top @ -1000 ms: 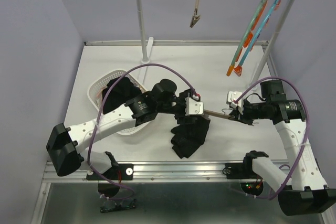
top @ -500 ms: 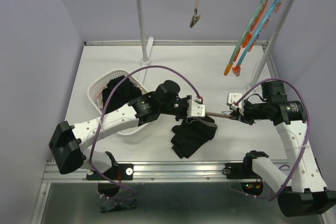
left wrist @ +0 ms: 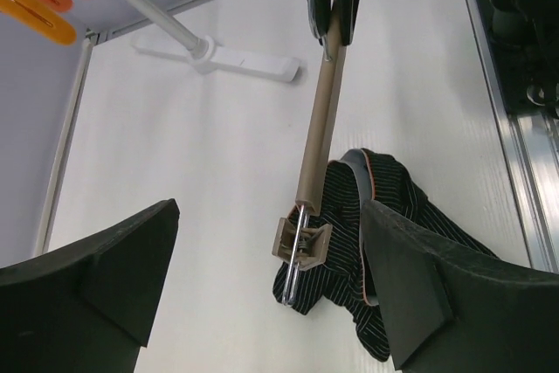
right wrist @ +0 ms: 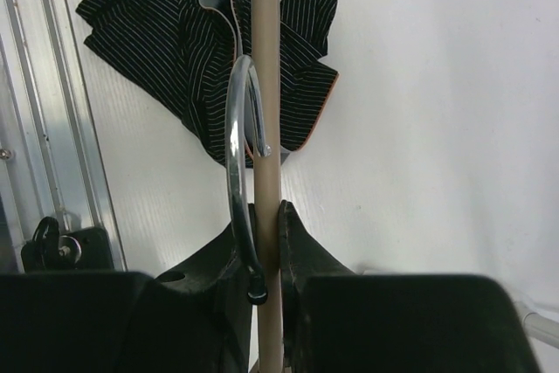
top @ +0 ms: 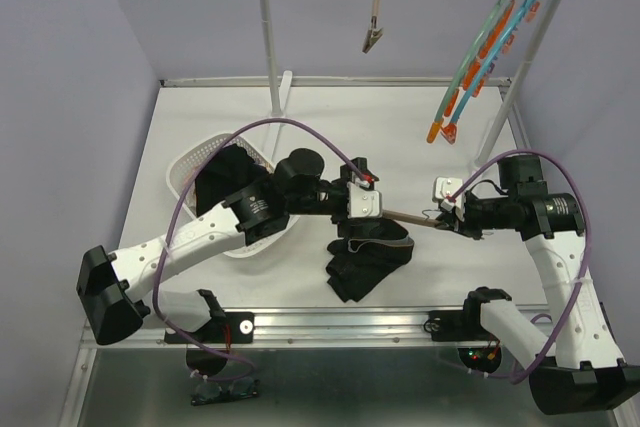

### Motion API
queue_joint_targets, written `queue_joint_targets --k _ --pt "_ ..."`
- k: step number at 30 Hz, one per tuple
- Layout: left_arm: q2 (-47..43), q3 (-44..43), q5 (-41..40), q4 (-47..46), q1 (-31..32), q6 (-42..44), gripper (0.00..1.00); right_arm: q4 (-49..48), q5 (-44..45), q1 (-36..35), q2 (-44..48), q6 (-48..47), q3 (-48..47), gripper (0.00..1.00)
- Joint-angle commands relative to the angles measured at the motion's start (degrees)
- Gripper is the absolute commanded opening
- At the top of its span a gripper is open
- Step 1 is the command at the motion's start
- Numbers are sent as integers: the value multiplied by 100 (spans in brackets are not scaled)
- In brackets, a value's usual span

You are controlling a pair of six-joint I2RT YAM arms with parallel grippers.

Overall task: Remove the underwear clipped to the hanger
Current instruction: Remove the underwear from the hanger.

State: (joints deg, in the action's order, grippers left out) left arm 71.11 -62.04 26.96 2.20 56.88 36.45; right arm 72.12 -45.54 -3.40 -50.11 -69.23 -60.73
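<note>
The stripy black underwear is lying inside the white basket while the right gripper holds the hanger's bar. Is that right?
Not quite. The stripy black underwear lies on the table, outside the white basket, not inside it; the top external view shows this. The rest stands: the right gripper is shut on the hanger's bar.

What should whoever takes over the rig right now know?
Left gripper: open, holding nothing, over the hanger's clip end.
Right gripper: shut on the hanger bar beside its hook.
Pinstriped underwear: crumpled on the table under the hanger; unclear whether the clip still bites it.
Done: a black garment sits in the basket.
Likely left: confirm release, then clear the underwear away.
</note>
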Motion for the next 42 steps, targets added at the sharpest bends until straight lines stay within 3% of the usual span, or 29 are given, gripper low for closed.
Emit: queue_joint_targets --k 1,8,15,21,30,40,42 --pt "-133 -45 222 -351 7 -208 97 74 -324 -12 36 -73 -194 1" --pt "-545 525 20 -860 -46 -779 97 215 -464 -3 124 -116 -325 0" --pt "-1960 2685 257 -3179 -292 -1692 99 514 -947 -12 194 -134 -519 0" --pt "-1970 3329 319 -4864 -309 -2552 99 733 -1510 -12 45 -231 -686 1" --pt "-1250 3348 301 -6590 -309 -3363 98 742 -1915 -12 89 -240 -537 1" --pt "-616 2952 907 -6671 -309 -3618 88 742 -2064 -3 71 -275 -493 1" --pt "-564 2891 916 -6680 -309 -3618 82 742 -2073 -12 80 -292 -475 1"
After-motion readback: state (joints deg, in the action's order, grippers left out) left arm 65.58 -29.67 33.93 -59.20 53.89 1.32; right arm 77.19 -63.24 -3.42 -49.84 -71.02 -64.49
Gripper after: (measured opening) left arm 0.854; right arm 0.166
